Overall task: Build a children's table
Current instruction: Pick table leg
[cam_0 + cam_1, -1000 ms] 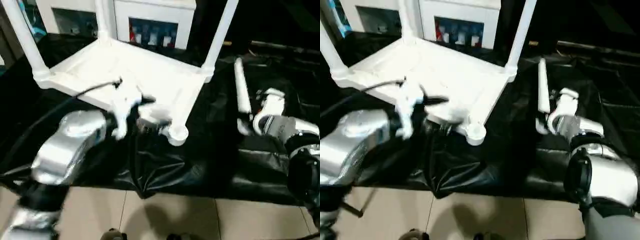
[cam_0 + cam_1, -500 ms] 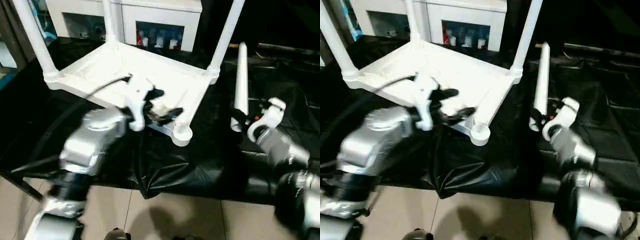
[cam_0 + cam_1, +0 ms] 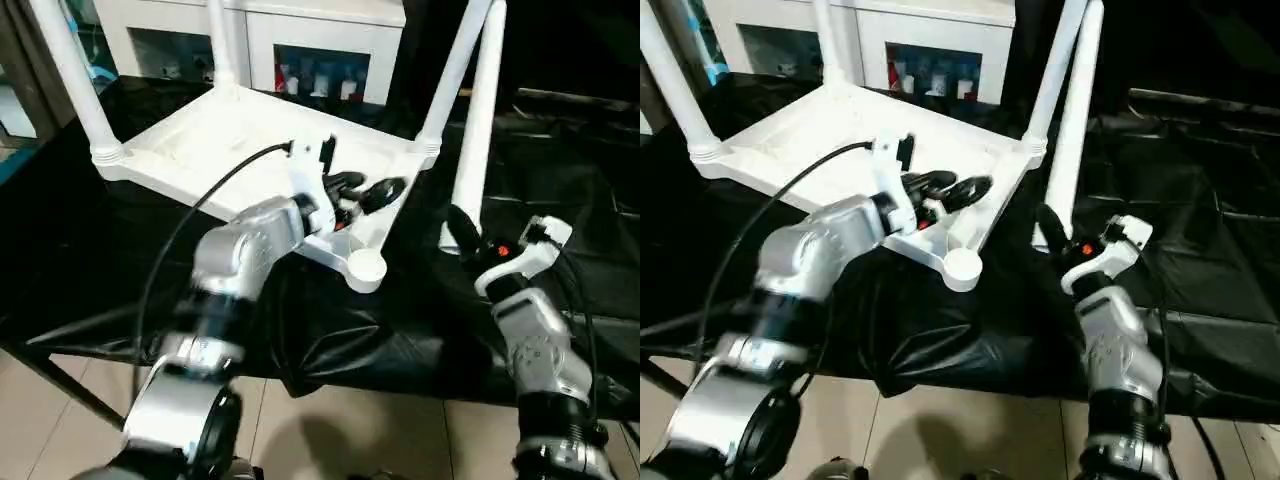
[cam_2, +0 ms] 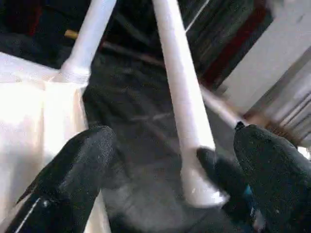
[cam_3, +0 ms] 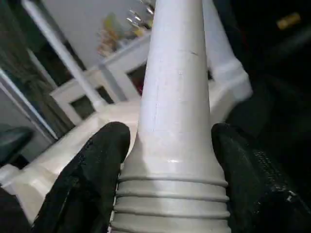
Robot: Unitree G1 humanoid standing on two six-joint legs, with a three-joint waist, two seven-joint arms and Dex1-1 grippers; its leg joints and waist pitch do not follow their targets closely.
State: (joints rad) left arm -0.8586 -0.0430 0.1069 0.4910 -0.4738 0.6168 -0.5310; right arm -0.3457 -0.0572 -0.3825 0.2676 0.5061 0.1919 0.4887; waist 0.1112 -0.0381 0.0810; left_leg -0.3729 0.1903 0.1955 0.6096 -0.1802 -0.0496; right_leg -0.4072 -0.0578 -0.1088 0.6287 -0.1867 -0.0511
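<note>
Smooth, faintly glossy white plastic on the ribbed rectangular tabletop point(image 3: 250, 140) and the long tapered tube leg point(image 5: 177, 97), ridged near its thick end. Crinkled, shiny black plastic sheeting point(image 3: 400, 330) over the counter. Matt, finely grained black gripper fingers point(image 5: 92, 179). Brushed silver metal forearms point(image 3: 815, 250).

The loose leg point(image 3: 478, 120) stands upright just right of the upturned tabletop point(image 3: 215, 140), cabinet point(image 3: 320, 40) behind.

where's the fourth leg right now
The fourth leg stands nearly upright in the right gripper, on the right of the head views, just beside the upturned tabletop and its far right fitted leg.
</note>
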